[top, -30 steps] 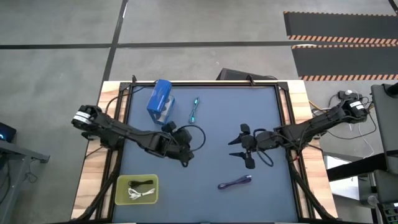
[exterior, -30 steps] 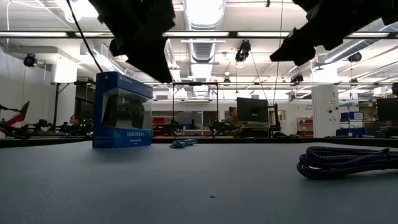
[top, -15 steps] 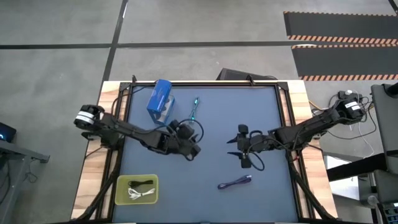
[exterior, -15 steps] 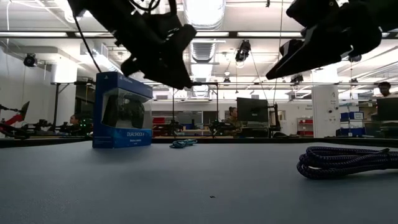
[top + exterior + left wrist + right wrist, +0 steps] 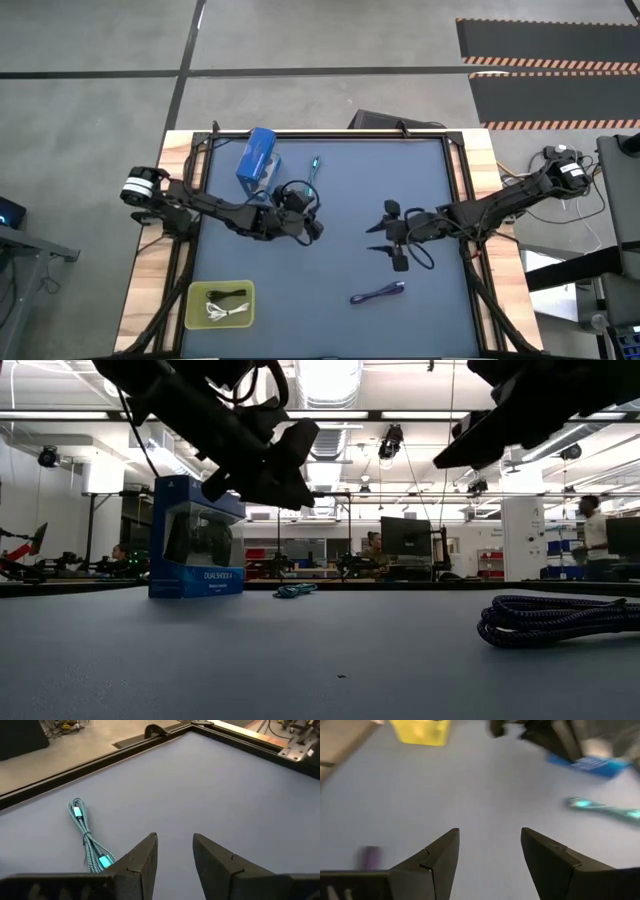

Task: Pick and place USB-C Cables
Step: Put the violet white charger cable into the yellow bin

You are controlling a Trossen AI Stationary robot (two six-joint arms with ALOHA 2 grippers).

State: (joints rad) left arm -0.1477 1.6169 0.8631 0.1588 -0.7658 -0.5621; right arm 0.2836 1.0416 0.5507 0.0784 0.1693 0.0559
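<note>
The teal cable (image 5: 313, 176) lies flat near the far edge, beside the blue box; it also shows in the left wrist view (image 5: 87, 837) and the low view (image 5: 293, 591). The purple cable (image 5: 378, 293) lies near the near edge, and the low view (image 5: 555, 618) shows it too. The white cable (image 5: 228, 312) and the black cable (image 5: 228, 294) lie in the yellow tray (image 5: 196, 292). My left gripper (image 5: 314, 227) hovers open just short of the teal cable, above the table (image 5: 174, 852). My right gripper (image 5: 373, 239) hangs open over the table's middle (image 5: 489, 845).
A blue box with a clear window (image 5: 257, 160) stands upright at the far left, close to the teal cable and my left arm. Bare blue mat lies between the two grippers. A raised frame runs along the table's edges (image 5: 330, 135).
My left gripper has moved toward the table's far edge and a little to the right, closing in on the teal cable. It has stayed open. My right gripper dipped and rose again, ending about where it was. No cable has moved.
</note>
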